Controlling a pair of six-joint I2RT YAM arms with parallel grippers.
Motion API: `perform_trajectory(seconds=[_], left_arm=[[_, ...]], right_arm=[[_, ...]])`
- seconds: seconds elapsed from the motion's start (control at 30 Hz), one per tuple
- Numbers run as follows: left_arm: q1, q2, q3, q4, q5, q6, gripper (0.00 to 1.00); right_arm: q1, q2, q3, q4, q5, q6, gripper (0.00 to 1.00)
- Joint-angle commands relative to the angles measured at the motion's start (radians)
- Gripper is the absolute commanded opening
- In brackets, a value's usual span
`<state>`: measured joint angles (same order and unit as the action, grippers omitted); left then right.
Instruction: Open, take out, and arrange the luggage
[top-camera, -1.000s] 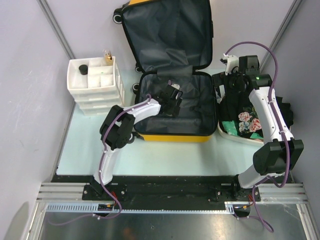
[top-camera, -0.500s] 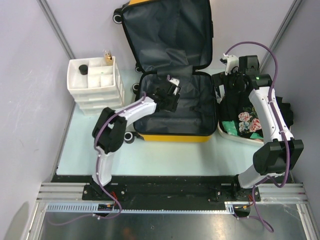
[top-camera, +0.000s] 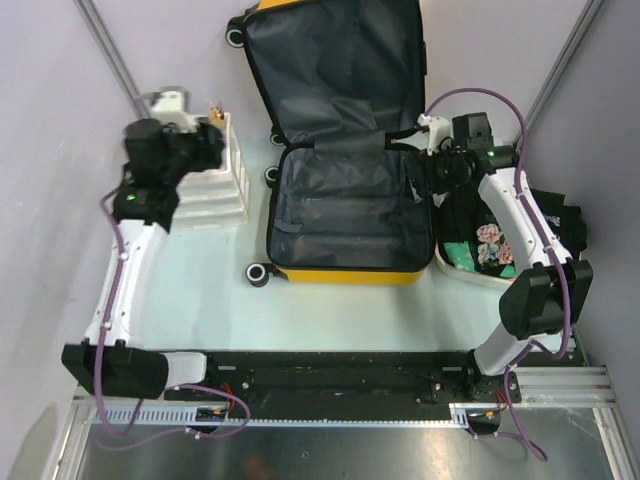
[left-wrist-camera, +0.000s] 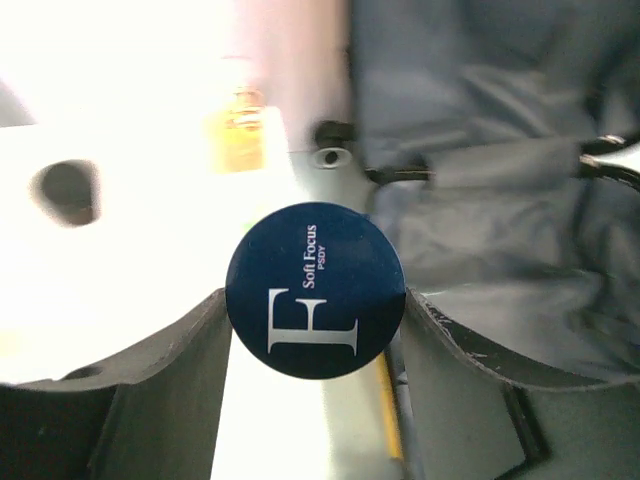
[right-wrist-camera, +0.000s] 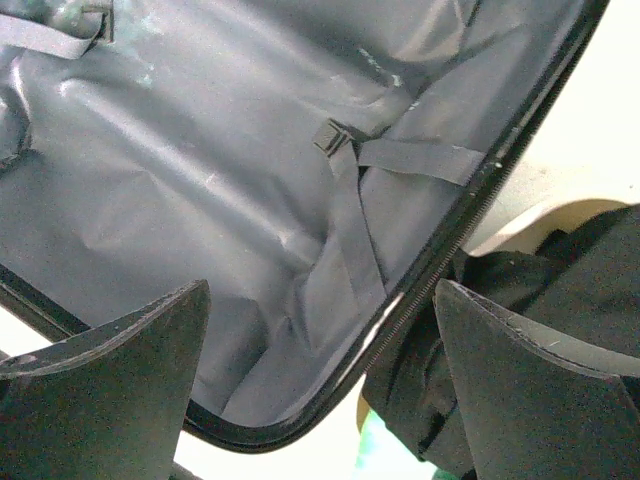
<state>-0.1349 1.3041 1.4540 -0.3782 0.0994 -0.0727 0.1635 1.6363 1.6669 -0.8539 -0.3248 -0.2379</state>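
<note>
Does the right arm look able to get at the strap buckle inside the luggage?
Probably yes. The right gripper hangs open and empty just above the lining of the luggage, the strap buckle bare below it; the left gripper, holding a blue disc, is off over the drawer unit.

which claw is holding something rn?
The left claw: a dark blue disc marked Soft Focus sits clamped between its fingers. The right claw is open and empty over the suitcase lining.

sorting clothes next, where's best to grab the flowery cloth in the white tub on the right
Pinch a raised fold of the flowery cloth from straight above: it lies crumpled and limp inside the white tub, whose wall blocks a side approach. The open right gripper is nearest.
</note>
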Motion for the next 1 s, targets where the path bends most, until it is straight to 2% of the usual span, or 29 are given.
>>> perform_trajectory(seconds=[0.0, 0.03, 0.13, 0.33, 0.63, 0.97], left_arm=[[0.202, -0.057, -0.02, -0.105, 0.074, 0.005, 0.43], [0.268, -0.062, -0.014, -0.114, 0.069, 0.007, 0.42], [0.365, -0.048, 0.012, -0.14, 0.043, 0.016, 0.41], [0.461, 0.063, 0.078, -0.166, 0.017, 0.039, 0.41], [0.477, 0.274, 0.264, -0.171, 0.017, 0.06, 0.43], [0.463, 0.408, 0.321, -0.171, 0.005, 0.071, 0.48]], right_arm=[[0.028, 0.03, 0.059, 0.018, -0.025, -0.008, 1.0], [0.033, 0.036, 0.065, 0.018, -0.026, -0.008, 1.0], [0.044, 0.065, 0.094, 0.004, -0.033, -0.008, 1.0], [0.054, 0.089, 0.126, -0.02, -0.031, -0.001, 1.0], [0.057, 0.056, 0.085, -0.017, -0.005, 0.008, 1.0], [0.054, 0.034, 0.06, -0.007, 0.026, 0.006, 1.0]])
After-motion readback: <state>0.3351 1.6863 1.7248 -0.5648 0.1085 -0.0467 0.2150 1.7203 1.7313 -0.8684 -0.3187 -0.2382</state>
